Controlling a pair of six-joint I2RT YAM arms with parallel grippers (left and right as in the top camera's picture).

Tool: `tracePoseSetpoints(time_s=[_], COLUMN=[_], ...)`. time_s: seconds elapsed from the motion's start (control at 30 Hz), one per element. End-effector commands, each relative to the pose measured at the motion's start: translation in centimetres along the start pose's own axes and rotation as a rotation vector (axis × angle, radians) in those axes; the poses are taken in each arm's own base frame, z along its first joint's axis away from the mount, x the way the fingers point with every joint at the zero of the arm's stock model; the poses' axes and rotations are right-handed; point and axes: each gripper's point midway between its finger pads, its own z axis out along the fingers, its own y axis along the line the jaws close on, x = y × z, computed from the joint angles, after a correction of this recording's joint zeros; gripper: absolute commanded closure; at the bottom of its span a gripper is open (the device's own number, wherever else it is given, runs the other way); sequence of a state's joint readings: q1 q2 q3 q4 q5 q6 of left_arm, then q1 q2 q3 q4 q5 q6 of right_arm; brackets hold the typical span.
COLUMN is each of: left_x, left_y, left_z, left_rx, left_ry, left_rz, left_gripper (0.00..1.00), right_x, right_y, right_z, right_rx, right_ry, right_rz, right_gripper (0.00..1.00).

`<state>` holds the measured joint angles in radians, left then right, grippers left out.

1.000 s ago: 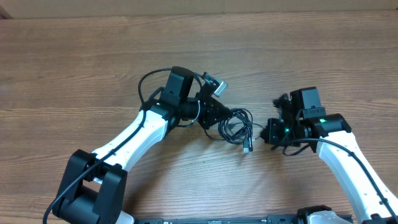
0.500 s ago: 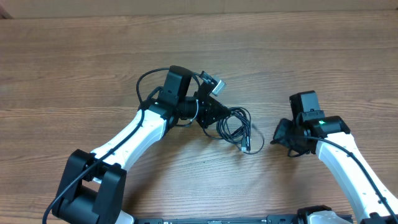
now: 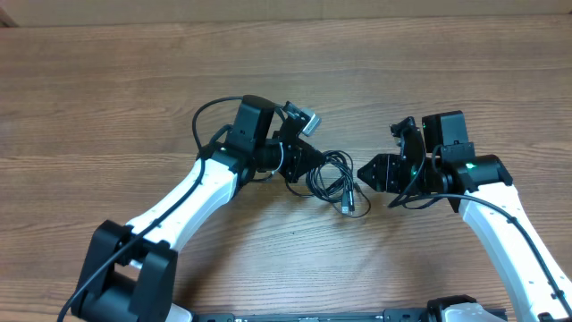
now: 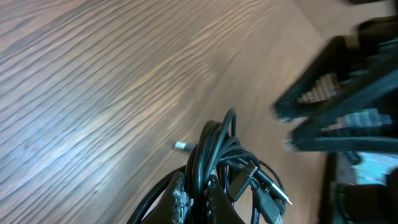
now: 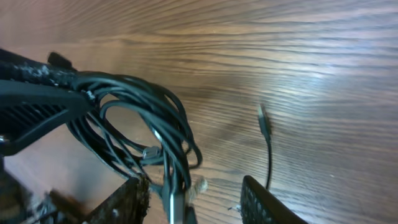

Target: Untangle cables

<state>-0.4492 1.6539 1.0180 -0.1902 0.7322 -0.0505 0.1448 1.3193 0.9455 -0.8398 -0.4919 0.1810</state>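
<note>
the left claw [image 3: 304,163] pinches the cables [image 3: 336,179] as the right claw [image 3: 366,170], jaws now parted, swings back toward the bundle, likely to pull a strand free.

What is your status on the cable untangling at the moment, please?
Left gripper shut on the cables. Right gripper open, at the bundle's edge. Cables tangled in one bundle. Nothing blocking.
</note>
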Motion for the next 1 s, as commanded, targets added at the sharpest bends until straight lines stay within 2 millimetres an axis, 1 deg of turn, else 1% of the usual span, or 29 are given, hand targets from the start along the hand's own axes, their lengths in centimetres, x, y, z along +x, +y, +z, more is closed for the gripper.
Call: tracePoseSetpoints(time_s=[0.0, 0.13, 0.17, 0.37, 0.6, 0.77, 0.97], left_x=[-2.3, -2.2, -2.1, -2.2, -2.7, -3.0, -3.0], left_y=[-4.0, -5.4, -5.7, -5.9, -6.0, -6.9, -7.3], left_z=[-1.8, -2.1, -2.1, -2.0, -2.0, -1.6, -1.5], left_rx=[0.150, 0.235, 0.250, 0.253, 0.254, 0.271, 0.279], left_ry=[-0.058, -0.051, -0.049, -0.051, -0.067, -0.079, -0.077], left_rz=[0.074, 0.076, 0.077, 0.085, 0.083, 0.116, 0.120], left_gripper=[0.96, 0.96, 0.96, 0.96, 0.96, 0.96, 0.96], right_x=[-0.7, -0.9, -0.9, -0.4, 1.0, 1.5, 1.3], right_y=[2.0, 2.1, 2.2, 2.8, 2.4, 2.7, 2.7], right_z=[-0.7, -0.7, -0.7, -0.8, -0.8, -0.8, -0.8], right_rx=[-0.088, -0.095, -0.100, -0.137, -0.124, -0.147, -0.144], right_ry=[-0.023, -0.030, -0.029, -0.011, 0.047, 0.067, 0.061], right_rz=[-0.103, -0.107, -0.108, -0.102, -0.063, -0.053, -0.057], right_gripper=[0.57, 0.60, 0.63, 0.79, 0.79, 0.79, 0.96])
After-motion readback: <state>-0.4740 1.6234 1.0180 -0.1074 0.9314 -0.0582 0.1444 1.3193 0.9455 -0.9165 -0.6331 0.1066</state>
